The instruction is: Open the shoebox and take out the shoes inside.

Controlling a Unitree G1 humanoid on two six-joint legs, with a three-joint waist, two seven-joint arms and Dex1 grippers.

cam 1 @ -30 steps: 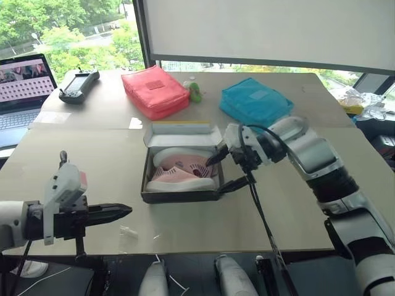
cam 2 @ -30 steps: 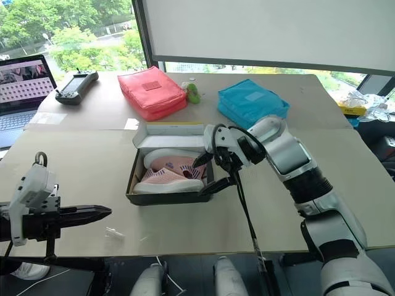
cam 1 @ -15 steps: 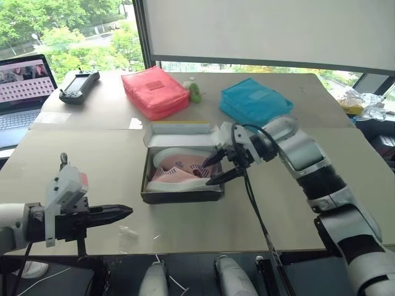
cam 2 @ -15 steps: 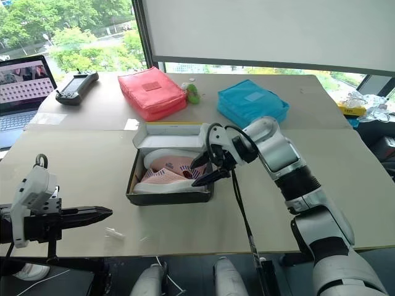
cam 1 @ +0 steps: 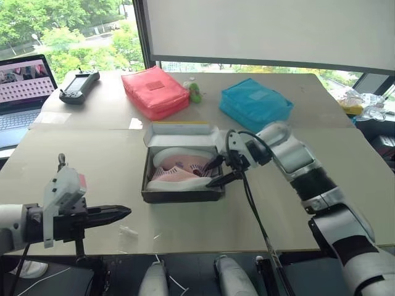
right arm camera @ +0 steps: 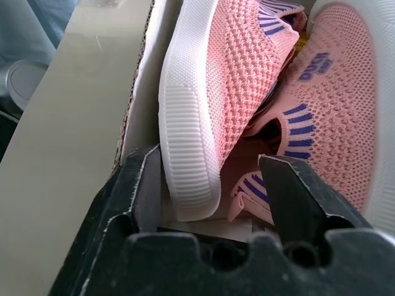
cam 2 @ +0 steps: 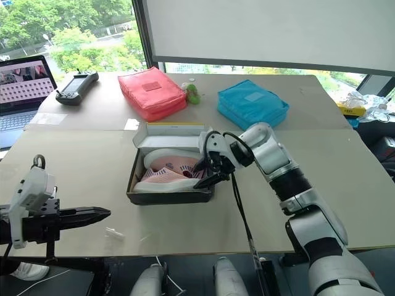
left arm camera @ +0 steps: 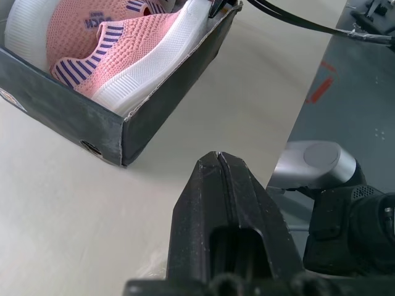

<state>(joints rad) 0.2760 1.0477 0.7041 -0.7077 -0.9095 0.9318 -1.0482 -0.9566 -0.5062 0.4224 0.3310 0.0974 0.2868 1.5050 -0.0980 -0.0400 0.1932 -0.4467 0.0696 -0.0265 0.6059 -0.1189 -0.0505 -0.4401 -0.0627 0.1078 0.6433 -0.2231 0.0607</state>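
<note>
The right gripper (cam 2: pixel 207 173) reaches into the right end of the open shoebox (cam 2: pixel 170 196), its two black fingers (right arm camera: pixel 144 185) spread on either side of the toe of the nearer shoe. One finger sits between the white sole and the box wall, touching the sole; the other is on the knit side by the striped trim (whether it presses the fabric I cannot tell). The shoes (cam 2: pixel 168 172) lie on their sides in the box, a pink pair with white soles, the second one just behind the first. The box stands near the middle of the front desk (cam 2: pixel 345 203), lid folded back at the far side with its white inside showing.

The left gripper (cam 1: pixel 114 213) hangs at the near left edge of the desk, fingers pressed together and holding nothing, pointing toward the box but well apart from it. In the left wrist view its tip is above the desk surface near the box's black front corner.

On the far desk lie a red pouch (cam 2: pixel 151 91), a blue pouch (cam 2: pixel 252 103), a small green object (cam 2: pixel 193 93) between them, a handheld controller (cam 2: pixel 76 87), and a laptop (cam 2: pixel 20 92) at the far left.
</note>
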